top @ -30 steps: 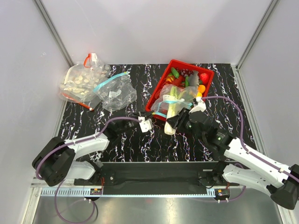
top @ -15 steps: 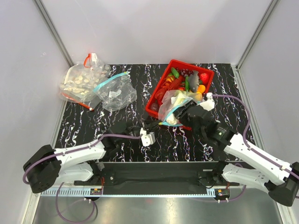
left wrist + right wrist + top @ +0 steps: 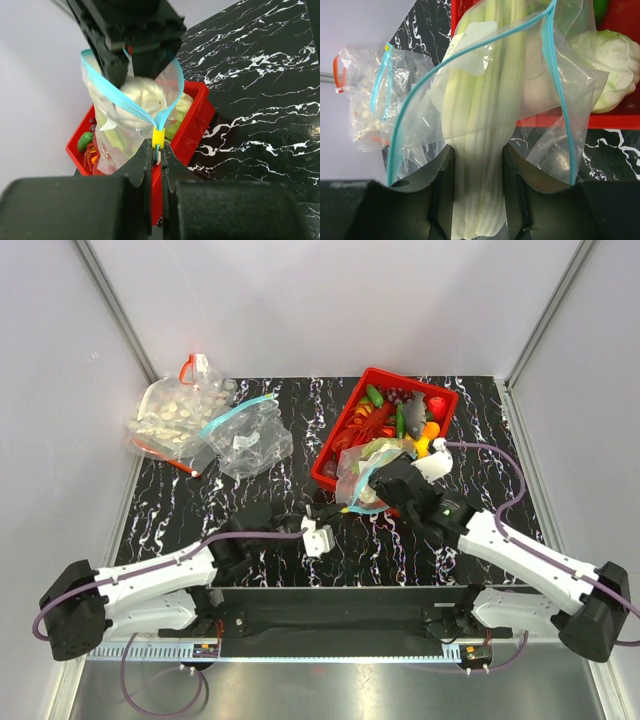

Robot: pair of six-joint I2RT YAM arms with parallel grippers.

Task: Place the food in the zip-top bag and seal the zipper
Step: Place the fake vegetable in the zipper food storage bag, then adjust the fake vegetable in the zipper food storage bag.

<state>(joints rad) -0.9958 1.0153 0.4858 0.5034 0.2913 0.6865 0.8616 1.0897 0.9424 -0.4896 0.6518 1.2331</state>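
Note:
The zip-top bag (image 3: 362,462) hangs with its mouth open over the near edge of the red basket (image 3: 340,428). My left gripper (image 3: 158,147) is shut on the end of the teal zipper (image 3: 120,102), just below its yellow slider (image 3: 158,137). In the top view this left gripper (image 3: 330,510) sits at the bag's near-left corner. My right gripper (image 3: 477,149) is shut on the white stalk of the leek (image 3: 480,100), which lies inside the bag (image 3: 420,115). The zipper (image 3: 555,85) runs past both fingers. From above, the right gripper (image 3: 375,487) is at the bag's near side.
The basket holds a green-white cabbage-like vegetable (image 3: 612,55), a grey fish and red and yellow produce (image 3: 400,412). At the table's far left lie a second teal-zippered clear bag (image 3: 248,438) and a red-zippered bag of white pieces (image 3: 165,420).
My left arm has moved slightly right and back and now grips the bag's zipper end. My right gripper has carried the leek and bag back towards the basket.

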